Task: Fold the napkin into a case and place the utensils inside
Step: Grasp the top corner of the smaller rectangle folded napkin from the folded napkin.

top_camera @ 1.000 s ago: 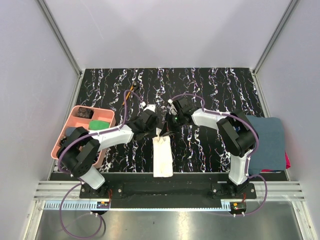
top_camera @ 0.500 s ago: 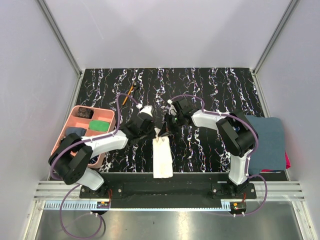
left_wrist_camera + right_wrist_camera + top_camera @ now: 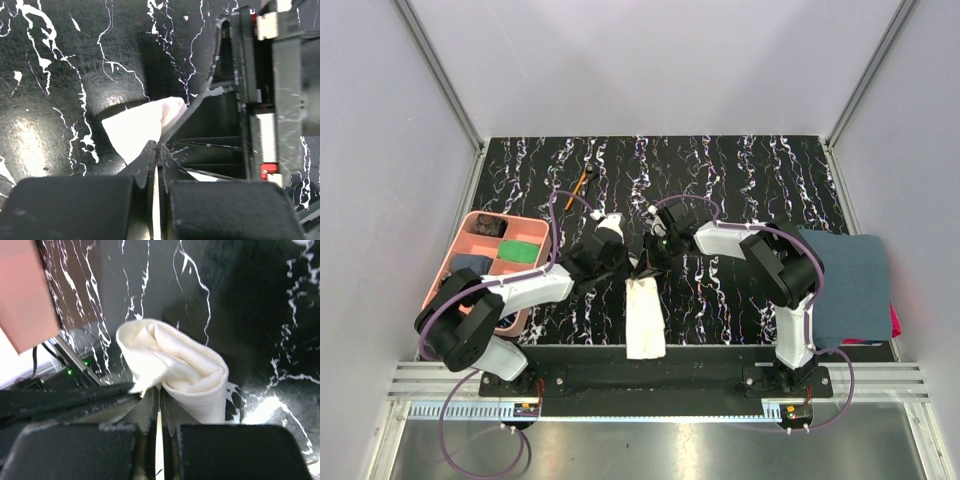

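The cream napkin point(image 3: 645, 318) lies as a narrow strip near the table's front edge, its far end raised off the table. My left gripper point(image 3: 623, 262) and right gripper point(image 3: 653, 258) meet at that raised end from either side. In the left wrist view the left gripper point(image 3: 157, 149) is shut on a corner of the napkin point(image 3: 137, 127). The right wrist view shows the right gripper point(image 3: 160, 396) shut on the bunched edge of the napkin point(image 3: 185, 365). An orange-handled stick point(image 3: 578, 183) lies at the back left. I cannot make out the spoon.
A pink compartment tray point(image 3: 470, 268) stands at the left edge and shows as a pink corner point(image 3: 25, 290) in the right wrist view. A dark blue-grey towel point(image 3: 850, 285) lies at the right edge over something red point(image 3: 894, 322).
The left arm has swung its elbow down and left, its gripper staying at the napkin's raised end. The right gripper has shifted slightly left. Both stay shut.
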`<action>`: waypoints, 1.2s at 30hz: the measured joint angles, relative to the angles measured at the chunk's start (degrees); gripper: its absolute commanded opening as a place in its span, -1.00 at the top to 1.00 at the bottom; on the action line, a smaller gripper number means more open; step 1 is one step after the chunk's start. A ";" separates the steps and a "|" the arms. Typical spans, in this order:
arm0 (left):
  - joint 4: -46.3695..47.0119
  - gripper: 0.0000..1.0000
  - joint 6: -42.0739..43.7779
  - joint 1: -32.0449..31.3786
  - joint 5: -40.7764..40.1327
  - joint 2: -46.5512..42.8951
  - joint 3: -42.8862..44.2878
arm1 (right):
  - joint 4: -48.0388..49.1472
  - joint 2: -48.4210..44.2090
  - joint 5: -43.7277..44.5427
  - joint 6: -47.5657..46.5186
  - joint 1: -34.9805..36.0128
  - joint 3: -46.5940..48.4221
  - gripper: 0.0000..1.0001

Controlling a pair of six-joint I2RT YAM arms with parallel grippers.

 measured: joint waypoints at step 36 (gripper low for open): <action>1.18 1.00 -4.11 2.23 1.33 -3.74 -3.54 | -1.25 -2.95 0.94 -0.55 1.60 -1.46 0.32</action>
